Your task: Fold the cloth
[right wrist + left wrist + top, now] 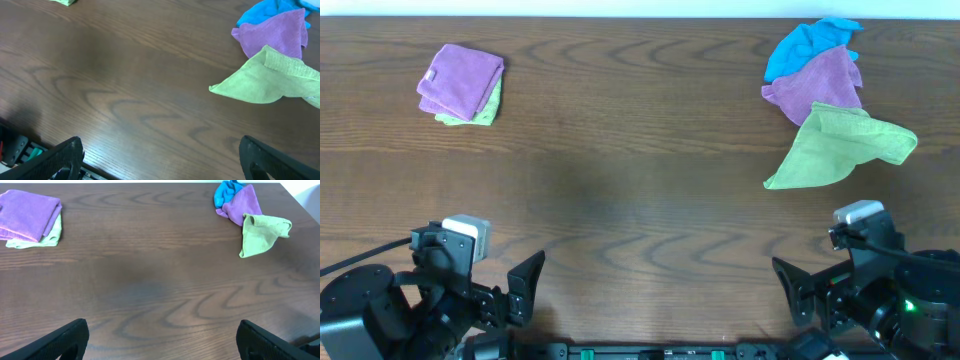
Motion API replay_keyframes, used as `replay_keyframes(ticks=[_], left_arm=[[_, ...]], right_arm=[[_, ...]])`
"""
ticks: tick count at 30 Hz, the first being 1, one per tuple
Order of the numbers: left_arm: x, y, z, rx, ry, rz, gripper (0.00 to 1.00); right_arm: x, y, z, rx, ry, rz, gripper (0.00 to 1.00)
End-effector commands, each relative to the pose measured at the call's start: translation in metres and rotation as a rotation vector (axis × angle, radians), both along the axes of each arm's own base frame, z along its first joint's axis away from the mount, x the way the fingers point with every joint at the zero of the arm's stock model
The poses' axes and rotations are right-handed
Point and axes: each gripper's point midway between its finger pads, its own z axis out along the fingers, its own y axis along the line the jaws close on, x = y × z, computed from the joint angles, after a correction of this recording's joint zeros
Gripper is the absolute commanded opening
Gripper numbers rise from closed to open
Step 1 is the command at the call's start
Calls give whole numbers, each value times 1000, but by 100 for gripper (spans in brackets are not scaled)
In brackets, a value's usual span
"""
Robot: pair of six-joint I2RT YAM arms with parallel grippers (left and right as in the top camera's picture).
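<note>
Near edge: we hold left tool [161, 341] and right tool [161, 161] each spread apart, empty | Far right: green cloth [835, 148] lies crumpled on worktop [640, 200]

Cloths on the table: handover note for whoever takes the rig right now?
Left tool: open, empty, touching nothing.
Right tool: open, empty, touching nothing.
Far left: folded purple cloth stacked on a folded light-green cloth.
Far right: an unfolded heap, with the crumpled blue cloth at the back, the crumpled purple cloth in the middle, and the loose light-green cloth nearest the arms, overlapping the purple one.
Done: the two on the left look folded.
Left: three in the heap; the loose green one is probably easiest to take first.
</note>
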Motion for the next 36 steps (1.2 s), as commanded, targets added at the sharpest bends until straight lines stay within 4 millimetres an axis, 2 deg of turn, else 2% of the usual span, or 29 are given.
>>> replay_keyframes(ticks=[1,4,7,9,13,16,21,24,29,36], left_arm=[[-1,1,3,18,-15,-5,95],[-3,0,4,19,-24,-11,95],[-12,12,-1,91,-37,43,95],[-18,12,-1,111,-63,39,95],[-12,20,-12,165,-152,63,95],[3,19,-33,171,-218,51,95],[36,3,-84,124,-297,-26,95],[51,4,-111,87,-302,1,95],[62,4,-156,90,-275,3,95],[68,11,-193,89,-263,52,95]], right_arm=[[0,-1,0,1,-3,-10,99],[0,-1,0,1,-3,-10,99],[0,-1,0,1,-3,-10,99],[0,-1,0,1,-3,-10,99],[0,-1,0,1,-3,-10,99],[0,-1,0,1,-3,-10,99],[0,-1,0,0,-4,-10,99],[0,-1,0,1,-4,-10,99],[0,-1,0,1,-3,-10,99],[0,-1,0,1,-3,-10,99]])
